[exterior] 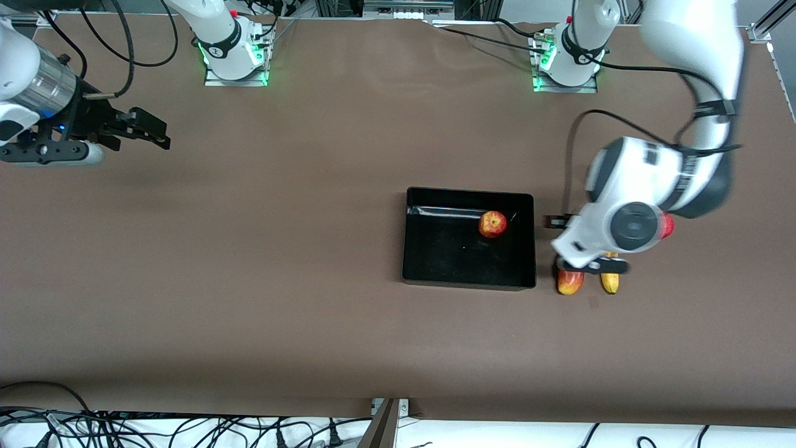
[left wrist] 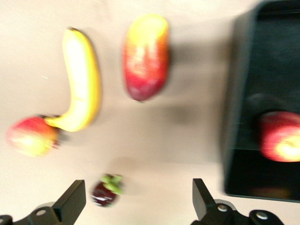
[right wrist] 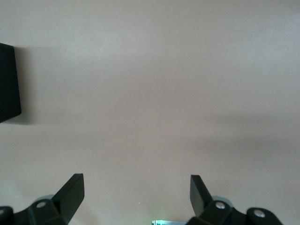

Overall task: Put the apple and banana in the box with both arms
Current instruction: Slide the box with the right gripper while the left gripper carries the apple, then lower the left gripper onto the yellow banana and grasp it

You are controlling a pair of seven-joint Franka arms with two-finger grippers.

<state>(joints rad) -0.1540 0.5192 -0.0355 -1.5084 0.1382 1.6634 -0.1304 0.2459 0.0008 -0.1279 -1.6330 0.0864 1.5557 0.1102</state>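
Observation:
The apple [exterior: 492, 224] lies in the black box [exterior: 435, 261], near the wall at the left arm's end; it also shows in the left wrist view [left wrist: 281, 136]. The banana [left wrist: 82, 98] lies on the table beside the box, toward the left arm's end; in the front view only its tip [exterior: 610, 283] shows under the arm. My left gripper [left wrist: 138, 199] is open and empty over the table between the box [left wrist: 262, 70] and the loose fruits. My right gripper [exterior: 158, 132] is open and empty, waiting over the table at the right arm's end; it also shows in the right wrist view [right wrist: 136, 194].
An elongated red-and-yellow fruit [exterior: 570, 281] lies between the banana and the box. A pinkish-red round fruit [left wrist: 30, 136] touches the banana's end. A small dark fruit with a green cap [left wrist: 107, 190] lies under the left gripper. A box corner [right wrist: 8, 82] shows in the right wrist view.

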